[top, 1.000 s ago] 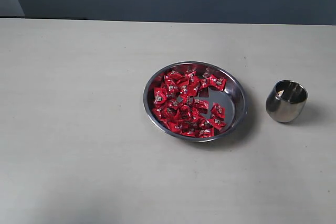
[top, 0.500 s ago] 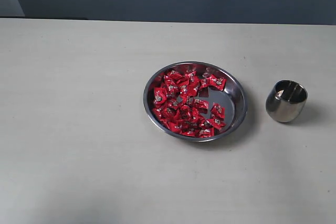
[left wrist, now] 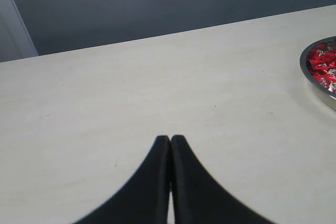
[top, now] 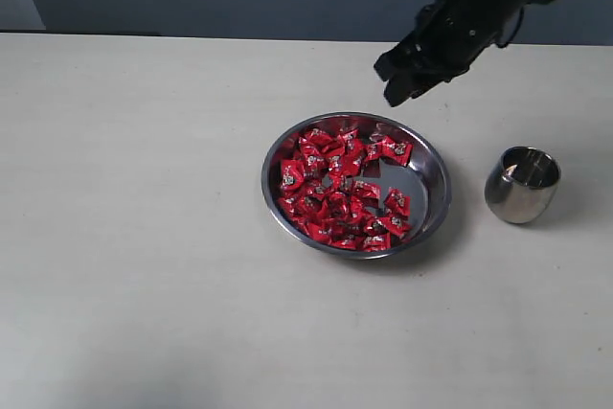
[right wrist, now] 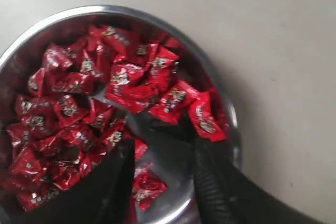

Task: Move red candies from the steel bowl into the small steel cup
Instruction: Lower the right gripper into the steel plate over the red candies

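As things stand, step in hand = approach for 1st pick; no candy held yet. Item 1, steel bowl (top: 420, 189): upright on bench (top: 144, 237), holds the red candies (top: 335, 189), many, heaped mostly on the side away from the cup, w/ a bare patch of bottom on the cup side. Item 2, small steel cup (top: 522, 186): just beside bowl, not touching it, upright; contents can't be read. Item 3, right fingers (right wrist: 210, 182): apart, empty, above bowl's far rim in ext. view; wrist view has them over the bare patch, candies close by, none touched as far as I can tell. Item 4, left fingers (left wrist: 189, 182): pressed together, empty, well away from bowl, which shows only at edge of that wrist view. Judgement: next move calls for lowering rt fingers onto one candy at heap's edge, closing on its body, not a crinkled end, then carrying it from bowl to cup. Wrappers shiny & packed tight, so likely risks = nipping two at once, or a slip.
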Motion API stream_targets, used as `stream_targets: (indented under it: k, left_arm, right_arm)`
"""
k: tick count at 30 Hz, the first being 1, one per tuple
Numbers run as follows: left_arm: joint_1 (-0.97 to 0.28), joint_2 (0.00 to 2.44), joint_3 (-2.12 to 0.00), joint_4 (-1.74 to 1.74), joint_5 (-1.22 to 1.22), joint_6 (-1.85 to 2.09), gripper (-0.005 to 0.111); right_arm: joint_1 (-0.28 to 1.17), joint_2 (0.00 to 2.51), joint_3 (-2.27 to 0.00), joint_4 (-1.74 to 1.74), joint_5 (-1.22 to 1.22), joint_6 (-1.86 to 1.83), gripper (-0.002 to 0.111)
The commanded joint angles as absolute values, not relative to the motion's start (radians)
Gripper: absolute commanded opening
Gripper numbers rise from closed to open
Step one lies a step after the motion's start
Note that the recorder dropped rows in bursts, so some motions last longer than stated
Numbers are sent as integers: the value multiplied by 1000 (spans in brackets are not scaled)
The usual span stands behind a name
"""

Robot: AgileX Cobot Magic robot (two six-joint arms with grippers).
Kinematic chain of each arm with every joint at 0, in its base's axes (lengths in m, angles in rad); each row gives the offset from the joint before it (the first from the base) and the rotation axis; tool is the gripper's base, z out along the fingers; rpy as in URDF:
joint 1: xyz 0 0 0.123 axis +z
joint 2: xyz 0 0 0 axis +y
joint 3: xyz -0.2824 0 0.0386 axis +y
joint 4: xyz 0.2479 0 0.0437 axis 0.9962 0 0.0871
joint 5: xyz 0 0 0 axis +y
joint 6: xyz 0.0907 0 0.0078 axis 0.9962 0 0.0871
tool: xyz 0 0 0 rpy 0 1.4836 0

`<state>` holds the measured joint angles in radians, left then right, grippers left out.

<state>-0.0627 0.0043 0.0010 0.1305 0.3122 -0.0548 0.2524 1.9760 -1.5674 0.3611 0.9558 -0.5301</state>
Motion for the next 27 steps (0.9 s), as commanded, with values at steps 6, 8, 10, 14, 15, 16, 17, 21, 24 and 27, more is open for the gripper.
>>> stream_targets:
  k: [6,8,10,14,15,16,17,21,24,27]
  left_arm:
    - [-73,0,0,132,307,-60,0]
    - [-73,0,0,132,307,-60,0]
    - [-73,0,0,132,307,-60,0]
    - [-73,0,0,132,307,-60,0]
    - [-73,0,0,132,307,-60,0]
    - [-73,0,0,132,307,-60,0]
    - [-73,0,0,132,307,-60,0]
    - [-73,0,0,132,307,-60,0]
    - [-73,0,0,132,307,-60,0]
    - [-73,0,0,132,307,-60,0]
  right_arm:
    - [339,2114,-1662,184,992,-463,40]
    - [339,2135,-1662,163,990,-463,40]
    - [339,2153,-1662,126,982,-451,40]
    - [339,2180,-1662,95,954,-451,40]
    - [339,2182,-1662,87,949,-449,40]
    - [339,2187,-1662,84,945,-449,40]
    - [339,2189,-1662,85,941,-449,40]
    - [339,2200,-1662,83,930,-449,40]
    - [339,2210,-1662,83,928,-449,40]
    - [339,2227,-1662,83,925,-449,40]
